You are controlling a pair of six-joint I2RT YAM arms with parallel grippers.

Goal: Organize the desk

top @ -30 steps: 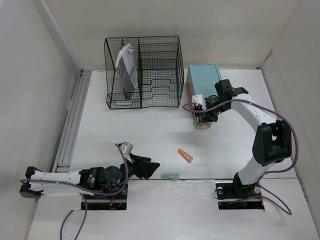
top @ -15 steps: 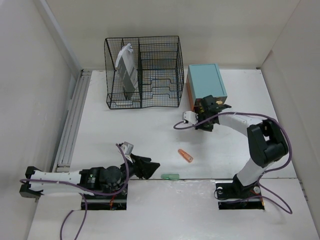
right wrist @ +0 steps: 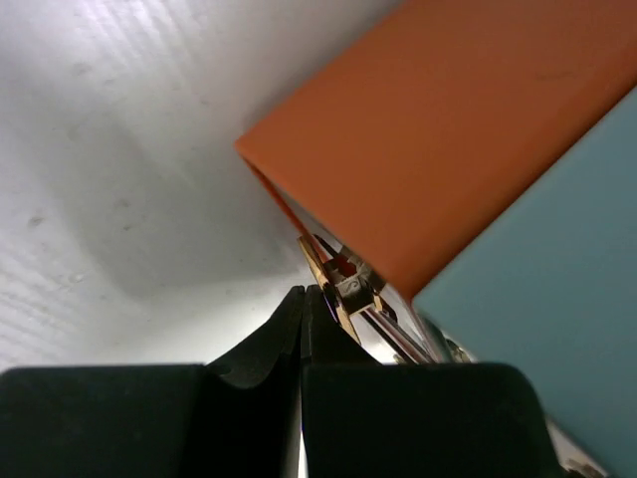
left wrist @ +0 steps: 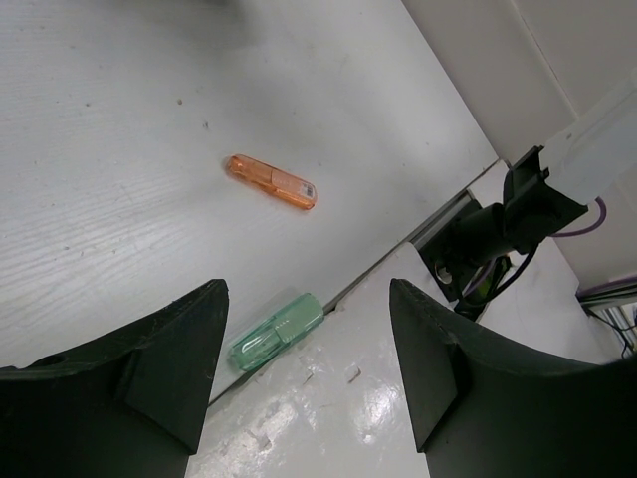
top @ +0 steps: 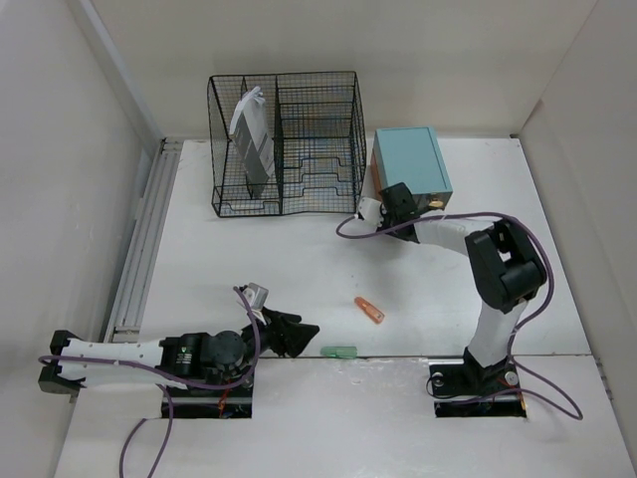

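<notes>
On the white desk (top: 299, 259) lie a small orange stick (top: 369, 310) (left wrist: 271, 181) and a pale green one (top: 338, 351) (left wrist: 277, 332) at the desk's front seam. My left gripper (top: 297, 334) (left wrist: 307, 299) hovers low by the front edge, open and empty, with the green stick just ahead of its left finger. My right gripper (top: 395, 199) (right wrist: 304, 295) is shut on nothing. Its tips rest at the front face of the teal-topped drawer box (top: 408, 162) (right wrist: 468, 119), beside a small brass handle (right wrist: 348, 289).
A black wire rack (top: 286, 144) stands at the back left with a grey and white packet (top: 254, 139) upright in its left bay. White walls close three sides. A metal rail (top: 139, 249) runs along the left edge. The right arm's purple cable (top: 478, 214) loops above the desk.
My right gripper has turned and come down at the box front, and the drawer that stuck out toward me is now pushed in. The left arm has stayed still.
</notes>
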